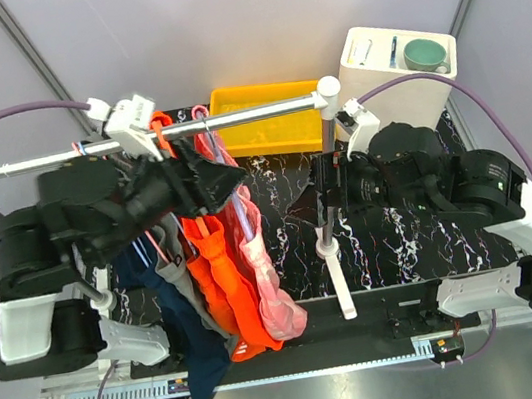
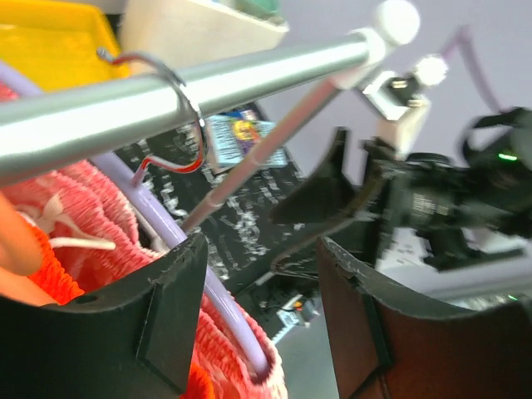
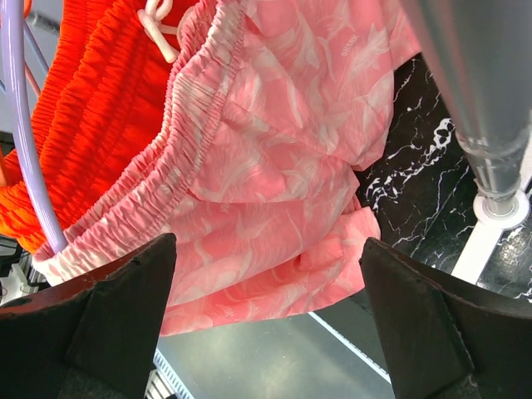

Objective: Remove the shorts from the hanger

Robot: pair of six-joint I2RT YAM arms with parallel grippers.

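Pink shorts (image 3: 283, 166): pale pattern; we log them hanging from the rail (image 1: 272, 109), outermost of the garments. They sit straight ahead of the right gripper (image 3: 266, 307) and near it, not between its fingers.
Orange shorts (image 3: 100, 100): white drawstrings (image 3: 158, 25); hung just beside the pink pair, on the side toward the left gripper (image 2: 258, 307).
Hanger (image 2: 150, 216): lilac tube, with a wire hook (image 2: 184, 100) over the rail. It runs past one left finger (image 2: 166, 316); we cannot tell whether they touch.
Other garments: a navy piece (image 1: 190, 343) and a grey one (image 1: 182, 274), beside the orange pair.
Around: yellow bin (image 1: 264, 124) and white box (image 1: 379, 80) with green cup (image 1: 423, 55), behind the rack.
In the way: the rack's upright post (image 1: 325, 220), just beside the right gripper.
Left gripper: jaws part open, holding nothing we can see.
Right gripper: jaws spread wide, empty.
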